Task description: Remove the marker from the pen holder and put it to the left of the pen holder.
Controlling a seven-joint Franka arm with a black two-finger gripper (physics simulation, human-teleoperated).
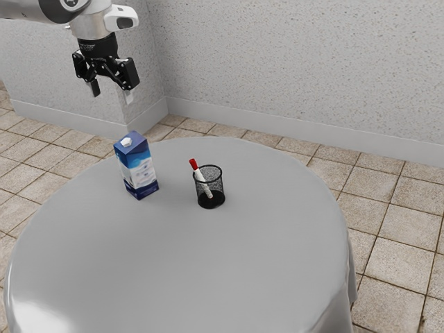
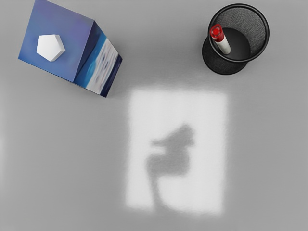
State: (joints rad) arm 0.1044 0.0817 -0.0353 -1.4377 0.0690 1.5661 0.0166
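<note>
The fingers (image 1: 112, 93) stood open above the worktop (image 1: 173, 270). Toward its far edge, the marker (image 1: 202, 179) leaned in the holder (image 1: 215, 202); gripping its cap (image 1: 193, 164) squarely and lifting along its slant seemed best.

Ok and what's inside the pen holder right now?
A red-capped marker leans in the pen holder, cap above the rim. Mesh and the near wall partly veil the inside, so anything small there I can't rule out.

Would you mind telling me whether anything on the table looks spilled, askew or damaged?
Nothing stands out. The carton and the pen holder stand upright, and the marker leans inside the holder, red end up. The dark shape in the wrist view's bright patch looks like a shadow rather than a spill.
</note>
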